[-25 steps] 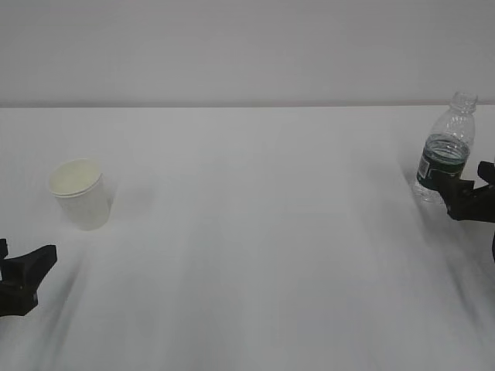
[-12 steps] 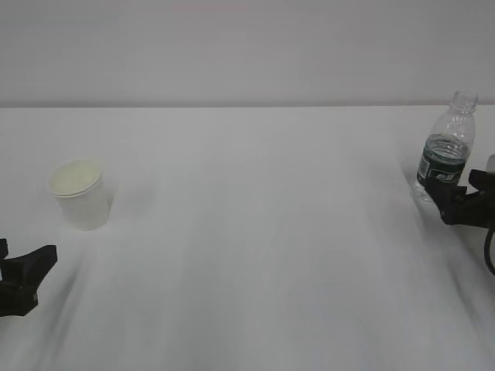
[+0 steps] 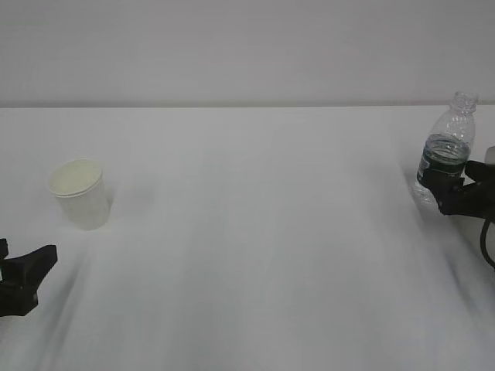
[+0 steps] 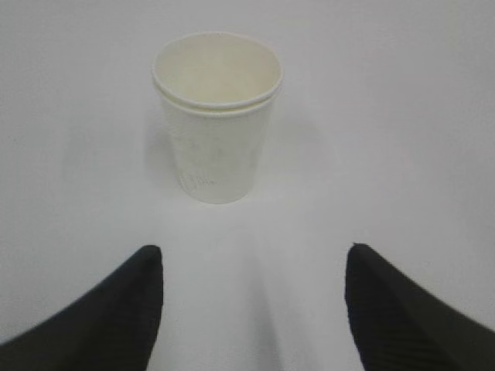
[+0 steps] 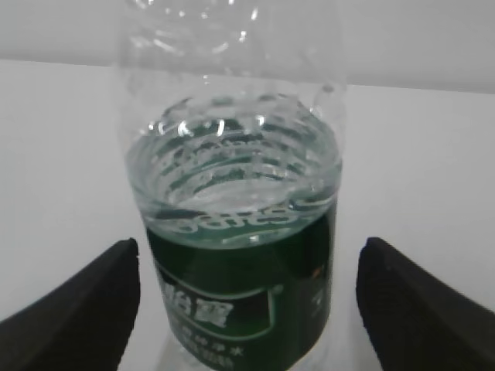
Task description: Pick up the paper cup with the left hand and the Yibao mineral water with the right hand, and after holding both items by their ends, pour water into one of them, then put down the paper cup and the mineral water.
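Paper cup (image 3: 79,193), light and crushable, stands at the table's (image 3: 255,232) 9 o'clock ahead of the left hand's (image 4: 251,309) spread jaws, best held mid-wall; the stiffer, part-filled Yibao mineral water (image 3: 445,148) stands at 3 o'clock between the right hand's (image 5: 247,301) spread jaws at its label.

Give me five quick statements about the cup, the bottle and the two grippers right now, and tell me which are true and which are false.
1. The paper cup stands upright on the table. True.
2. The left hand is closed around the cup. False: its jaws are open and the cup stands clear ahead of them.
3. The Yibao mineral water has no cap on its neck. True, going by the exterior view.
4. The bottle is lying on its side. False: it stands upright, partly filled with water.
5. The right hand is nowhere near the bottle. False: its open jaws stand either side of the green label, though no grip shows yet.
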Controlling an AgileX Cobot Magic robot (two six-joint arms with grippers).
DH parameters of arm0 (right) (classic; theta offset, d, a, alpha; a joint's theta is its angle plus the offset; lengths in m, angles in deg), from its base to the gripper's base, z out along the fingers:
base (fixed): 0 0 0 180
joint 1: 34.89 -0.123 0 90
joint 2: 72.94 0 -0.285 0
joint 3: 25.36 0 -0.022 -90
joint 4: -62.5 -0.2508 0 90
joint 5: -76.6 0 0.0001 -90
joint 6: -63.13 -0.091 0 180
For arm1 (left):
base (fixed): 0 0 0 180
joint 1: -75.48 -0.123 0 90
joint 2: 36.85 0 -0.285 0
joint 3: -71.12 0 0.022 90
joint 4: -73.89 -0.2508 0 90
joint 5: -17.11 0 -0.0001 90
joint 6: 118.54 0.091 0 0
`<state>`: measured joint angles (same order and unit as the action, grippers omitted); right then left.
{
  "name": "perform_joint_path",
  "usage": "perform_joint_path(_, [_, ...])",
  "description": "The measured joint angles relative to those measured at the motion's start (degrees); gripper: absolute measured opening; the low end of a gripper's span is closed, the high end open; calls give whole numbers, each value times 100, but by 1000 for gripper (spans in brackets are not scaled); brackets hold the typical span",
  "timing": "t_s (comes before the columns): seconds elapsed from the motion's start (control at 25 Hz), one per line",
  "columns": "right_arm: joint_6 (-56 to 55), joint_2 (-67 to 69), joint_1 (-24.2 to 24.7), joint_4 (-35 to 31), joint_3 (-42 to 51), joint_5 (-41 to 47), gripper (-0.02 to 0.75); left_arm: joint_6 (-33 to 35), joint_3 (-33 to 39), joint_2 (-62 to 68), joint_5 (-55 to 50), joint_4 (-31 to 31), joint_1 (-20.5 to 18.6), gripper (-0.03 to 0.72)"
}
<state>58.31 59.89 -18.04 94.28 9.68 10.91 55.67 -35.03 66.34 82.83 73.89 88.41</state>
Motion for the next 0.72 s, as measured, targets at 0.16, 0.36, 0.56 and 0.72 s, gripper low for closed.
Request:
perform_joint_path(0.16, [-106, 148, 0, 76, -139, 0, 664, 0, 0, 0, 0, 0, 0, 521])
perform_joint_path(0.36, [-141, 287, -151, 90, -357, 0, 664, 0, 0, 0, 0, 0, 0, 521])
perform_joint_path(0.56, [-141, 372, -229, 78, -509, 25, 663, 0, 0, 0, 0, 0, 0, 520])
perform_joint_path(0.72, [-141, 383, -242, 70, -628, 129, 657, 0, 0, 0, 0, 0, 0, 520])
